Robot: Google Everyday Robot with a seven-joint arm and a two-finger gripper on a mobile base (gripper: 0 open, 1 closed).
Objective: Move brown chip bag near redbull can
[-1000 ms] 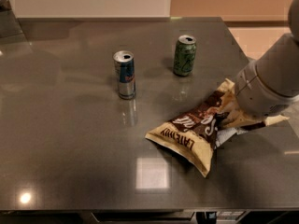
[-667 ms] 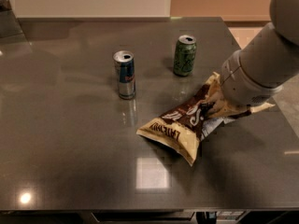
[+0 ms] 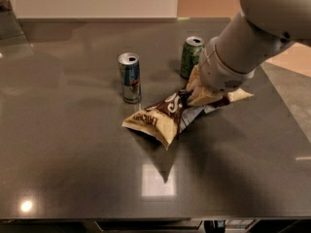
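The brown chip bag (image 3: 163, 118) is dark brown with cream-yellow ends and is held tilted above the grey table (image 3: 68, 159), with its left end low. It is just right of and in front of the redbull can (image 3: 129, 77), a slim blue-and-silver can standing upright. My gripper (image 3: 187, 95) comes in from the upper right and is shut on the bag's middle. The thick white arm (image 3: 238, 52) hides most of the gripper. A small gap shows between the bag's left end and the can.
A wider green can (image 3: 191, 56) stands upright just behind the gripper, close to the arm's wrist. The table's right edge (image 3: 284, 110) runs beside the arm. A pale wall panel (image 3: 97, 1) stands behind the table's far edge.
My gripper has moved left with the bag. The bag has gone from the right side of the table to just beside the redbull can. Both cans have stayed put.
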